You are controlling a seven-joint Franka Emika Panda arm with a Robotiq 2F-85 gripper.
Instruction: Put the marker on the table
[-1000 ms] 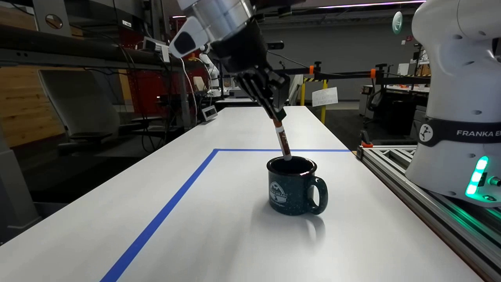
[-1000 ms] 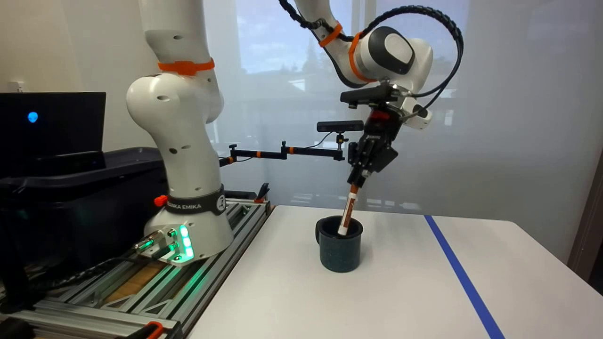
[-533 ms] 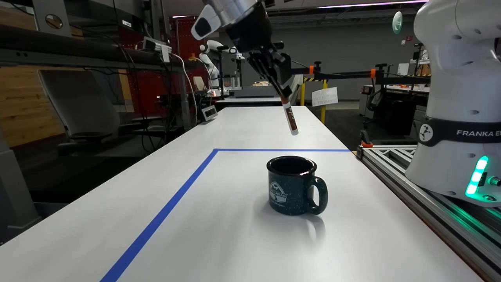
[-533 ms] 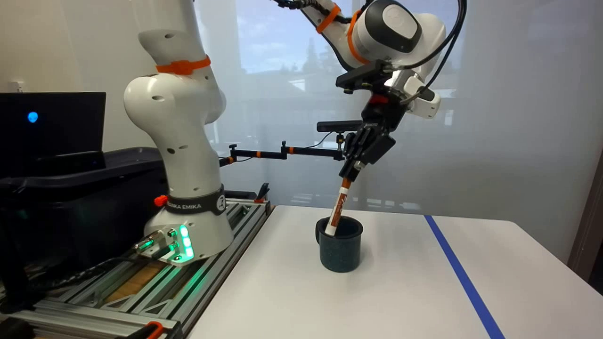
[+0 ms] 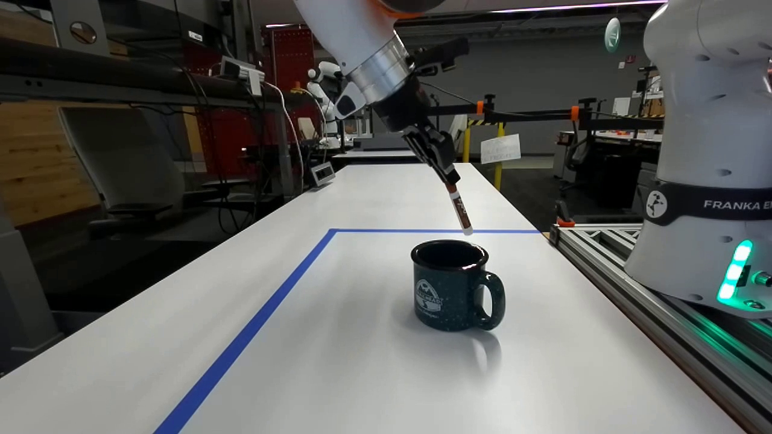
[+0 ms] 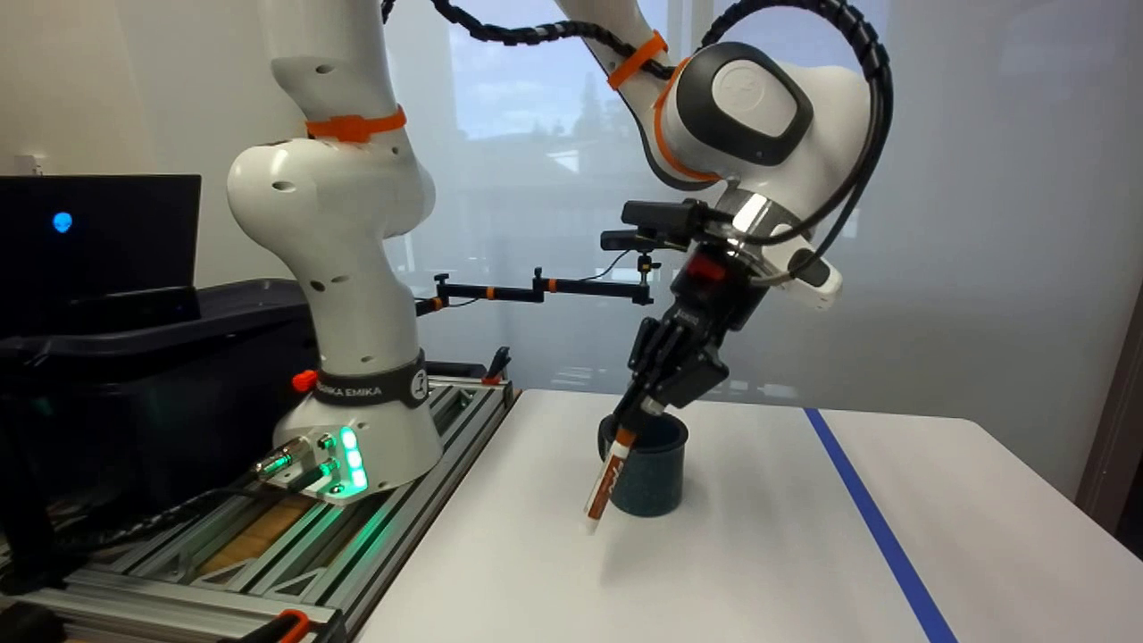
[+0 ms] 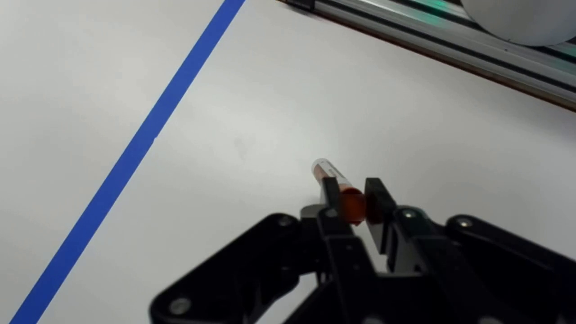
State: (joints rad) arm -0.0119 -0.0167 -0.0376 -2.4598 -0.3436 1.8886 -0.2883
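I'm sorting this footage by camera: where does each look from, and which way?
In an exterior view: low above the table, facing along its length; robot's base at picture right, arm and end effector upper middle.
In an exterior view: also above the table, facing roughly the opposite way, toward a window; base at picture left, arm and end effector centre-right.
Wrist view: mounted behind the fingers, facing past them to the table; a bit of base top right.
Both exterior views share the mug and marker.

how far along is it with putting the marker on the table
Looks done: the gripper has the marker pinched, outside the mug. In hand: the marker is held tilted above the table. Left, it seems: lowering it and letting go.
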